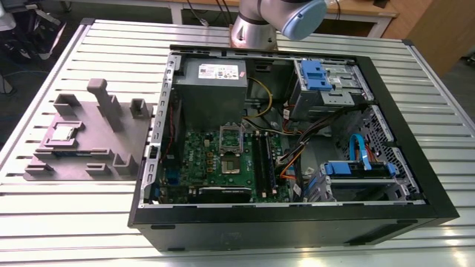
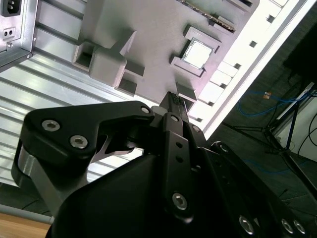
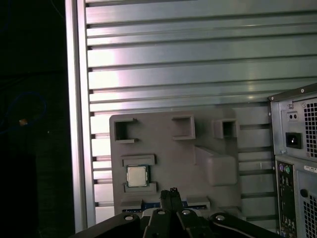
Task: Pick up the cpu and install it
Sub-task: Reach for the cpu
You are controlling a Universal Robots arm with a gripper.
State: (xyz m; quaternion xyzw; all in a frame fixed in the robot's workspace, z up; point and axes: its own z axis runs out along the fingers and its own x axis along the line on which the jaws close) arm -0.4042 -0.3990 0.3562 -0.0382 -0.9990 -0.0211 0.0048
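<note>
We see the gripper (image 3: 172, 192) with its two slim black fingertips pressed together and holding nothing. In both wrist views they point down toward a grey moulded holder (image 3: 173, 158) and hang above it, touching nothing.

The cpu (image 3: 137, 175), a small silvery square, lies flat in a raised square frame on that holder, near the fingertips but off to one side of them. The frame probably keeps the chip in a known spot, lying flat, so it can be gripped by its edges.

In the exterior view the holder sits on a slatted metal table (image 1: 111, 44), just beside the open computer case (image 1: 297, 222), on the exterior view's left. The case lies on its side with the motherboard (image 1: 215, 167) facing up, which leaves the socket (image 1: 228, 165) reachable from above. We judge the socket bare, with its retaining frame seemingly raised, though its details are too small to make out.

The arm (image 1: 275, 22) is cut off at the exterior view's upper edge. We cannot tell how high the fingertips hang above the holder.
</note>
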